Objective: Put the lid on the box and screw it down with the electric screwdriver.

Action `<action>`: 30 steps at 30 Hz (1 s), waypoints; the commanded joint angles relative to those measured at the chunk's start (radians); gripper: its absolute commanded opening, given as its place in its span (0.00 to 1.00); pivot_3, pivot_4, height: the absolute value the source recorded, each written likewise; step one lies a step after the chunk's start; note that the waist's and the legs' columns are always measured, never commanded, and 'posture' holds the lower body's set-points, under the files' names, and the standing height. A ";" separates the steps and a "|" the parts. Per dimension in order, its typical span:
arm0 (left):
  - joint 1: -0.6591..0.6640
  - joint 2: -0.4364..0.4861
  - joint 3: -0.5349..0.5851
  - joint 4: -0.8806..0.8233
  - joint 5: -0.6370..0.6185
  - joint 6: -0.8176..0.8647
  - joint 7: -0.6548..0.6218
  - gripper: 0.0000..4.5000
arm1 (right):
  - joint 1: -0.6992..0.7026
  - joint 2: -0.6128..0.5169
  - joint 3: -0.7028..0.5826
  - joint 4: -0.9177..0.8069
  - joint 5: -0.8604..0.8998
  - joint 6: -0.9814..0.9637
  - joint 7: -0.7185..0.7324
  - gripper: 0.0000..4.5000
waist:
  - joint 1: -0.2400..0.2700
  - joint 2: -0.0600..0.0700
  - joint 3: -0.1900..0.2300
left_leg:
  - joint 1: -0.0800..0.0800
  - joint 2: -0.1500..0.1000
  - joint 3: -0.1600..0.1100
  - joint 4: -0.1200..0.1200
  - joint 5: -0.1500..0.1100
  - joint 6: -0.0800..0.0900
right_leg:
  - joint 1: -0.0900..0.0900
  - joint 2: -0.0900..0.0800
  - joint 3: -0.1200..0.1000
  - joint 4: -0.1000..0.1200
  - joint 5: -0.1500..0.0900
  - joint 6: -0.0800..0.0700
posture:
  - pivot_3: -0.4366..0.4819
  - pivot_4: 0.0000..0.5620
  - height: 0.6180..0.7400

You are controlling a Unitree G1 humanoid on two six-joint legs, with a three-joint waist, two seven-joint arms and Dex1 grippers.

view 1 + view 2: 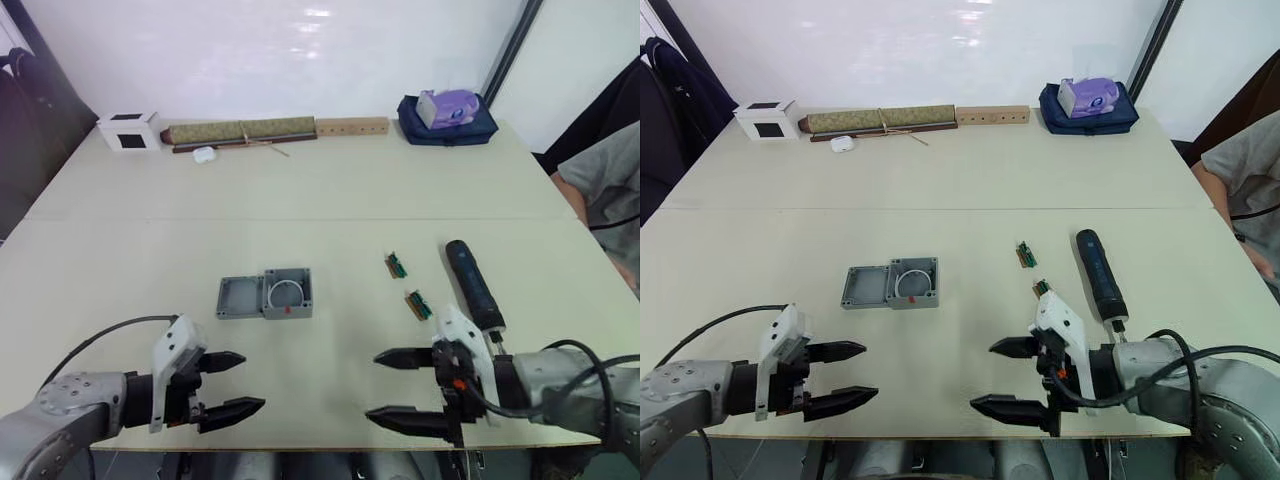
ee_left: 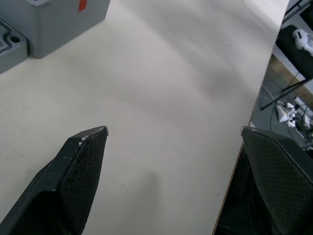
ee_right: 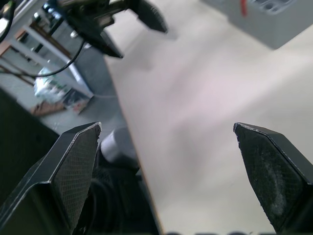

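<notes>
Two grippers hover with jaws spread wide and empty above the near edge of a pale tabletop (image 1: 330, 190), the left gripper (image 1: 228, 387) at about seven o'clock and the right gripper (image 1: 400, 388) at about five. The lid (image 1: 239, 297) lies left of centre in the near half of the tabletop, hollow side up, touching the nine o'clock side of the box (image 1: 288, 292), which sits open with a white ring inside and a red mark on its near wall. The electric screwdriver (image 1: 474, 286) lies flat at roughly four o'clock from the box, near the right gripper, with two small green strips (image 1: 407, 285) between it and the box. Both grey halves look like rigid, light moulded plastic, likely smooth and apt to slide if nudged; the lid probably wants pinching across two opposite rims and must be turned over before it is seated. The screwdriver appears stiff and heavier, best taken around mid-barrel. A white cube (image 1: 129, 130) stands at the far eleven o'clock corner.
</notes>
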 commanded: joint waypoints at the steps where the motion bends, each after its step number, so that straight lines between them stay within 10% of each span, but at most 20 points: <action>1: 0.001 -0.001 0.034 -0.010 -0.015 -0.010 0.001 0.99 | -0.028 0.009 0.020 -0.038 0.036 -0.007 -0.011 1.00 | 0.000 0.000 0.000 | 0.000 0.000 0.000 0.000 0.000 0.000 | 0.000 0.000 0.000 0.000 0.000 0.000 | 0.48 0.27 1.00; 16: -0.146 0.100 0.181 0.062 -0.165 0.113 0.007 0.99 | -0.233 0.095 0.002 0.098 0.244 -0.012 -0.224 1.00 | -0.001 -0.001 0.000 | 0.000 0.000 -0.001 0.000 0.000 0.000 | 0.000 0.000 0.000 0.001 0.000 0.000 | 0.48 0.27 1.00; 22: -0.748 0.379 -0.246 0.245 0.236 -0.154 -0.339 0.99 | -0.368 0.146 0.171 0.045 0.027 -0.032 -0.334 1.00 | 0.002 -0.003 0.001 | 0.000 -0.002 0.001 0.002 0.000 0.000 | 0.001 0.001 -0.002 0.001 0.001 -0.002 | 0.48 0.27 1.00; 26: -1.102 0.212 -0.562 0.433 0.499 -0.253 -0.425 0.99 | -0.311 0.180 0.240 0.016 -0.107 -0.068 -0.340 1.00 | 0.004 -0.002 0.001 | -0.004 -0.006 0.002 0.000 0.000 0.000 | -0.002 0.001 -0.001 0.000 0.003 0.000 | 0.48 0.27 1.00; 30: -1.149 0.116 -0.649 0.469 0.557 -0.240 -0.460 0.99 | -0.247 0.181 0.253 -0.013 -0.198 -0.096 -0.319 1.00 | -0.011 -0.004 0.002 | -0.006 -0.004 0.003 0.001 -0.003 0.005 | -0.005 0.001 -0.001 0.001 0.003 0.004 | 0.48 0.27 1.00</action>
